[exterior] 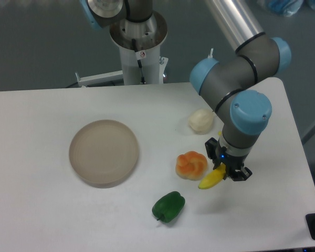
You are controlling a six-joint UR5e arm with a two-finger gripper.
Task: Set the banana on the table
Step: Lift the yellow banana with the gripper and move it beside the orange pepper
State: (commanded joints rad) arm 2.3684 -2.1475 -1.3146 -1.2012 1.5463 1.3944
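Observation:
A small curved yellow banana (210, 180) is held around its middle by my gripper (227, 171), whose fingers are shut on it. It hangs well above the white table (42, 210), just right of and below the lumpy orange bread roll. The banana does not touch the tabletop. The gripper's fingertips show plainly below the wrist body.
A round beige-grey plate (103, 152) lies at centre left. A green pepper (168, 206) sits near the front, left of the banana. A pale cream lump (201, 120) rests behind the orange bread roll. The table's right edge is close to my arm.

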